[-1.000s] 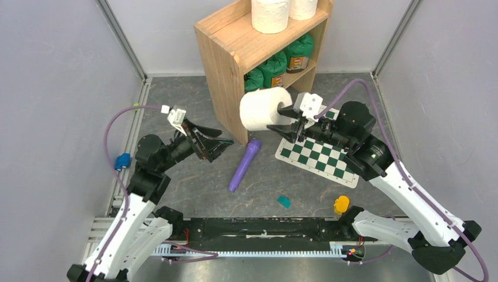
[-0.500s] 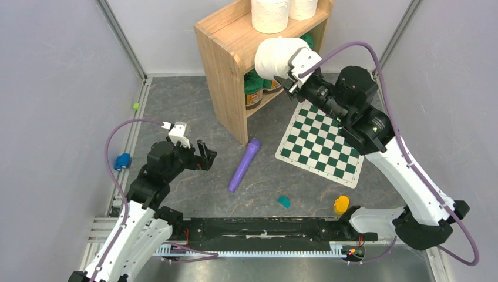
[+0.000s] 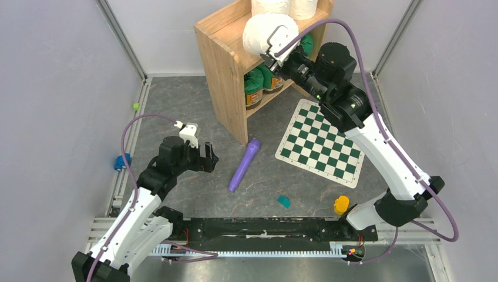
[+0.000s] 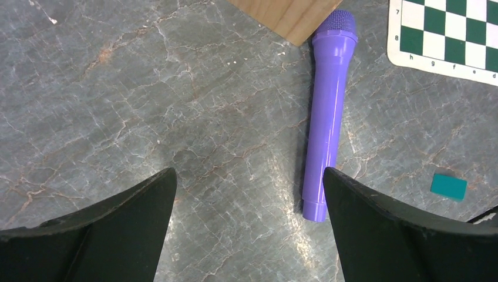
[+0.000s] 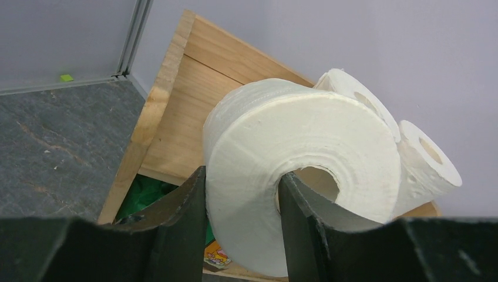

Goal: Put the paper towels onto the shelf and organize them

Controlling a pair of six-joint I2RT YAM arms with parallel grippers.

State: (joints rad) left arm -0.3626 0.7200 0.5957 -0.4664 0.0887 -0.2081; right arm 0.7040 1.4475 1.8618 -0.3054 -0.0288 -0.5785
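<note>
The right fingers [image 5: 187, 202] hold a white paper towel roll [image 3: 265, 30]. One finger goes into the hole in the middle of the roll and the other presses on the outside. The roll is tipped on its side, up over the top board of the light wooden shelf [image 3: 220, 44]. I cannot tell if it touches the board.

Two more white paper towel rolls [image 3: 271, 5] stand at the back of that top board, right behind the held one. Brown jars with green tops [image 3: 253, 87] sit on the lower board.

The left fingers [image 4: 126, 226] are spread wide with nothing in them, low over the grey stone-look table [image 3: 176, 106]. A long purple toy microphone [image 4: 327, 111] lies on the table just beside them. A green-and-white checkered board [image 3: 322, 141] lies flat near the shelf.
</note>
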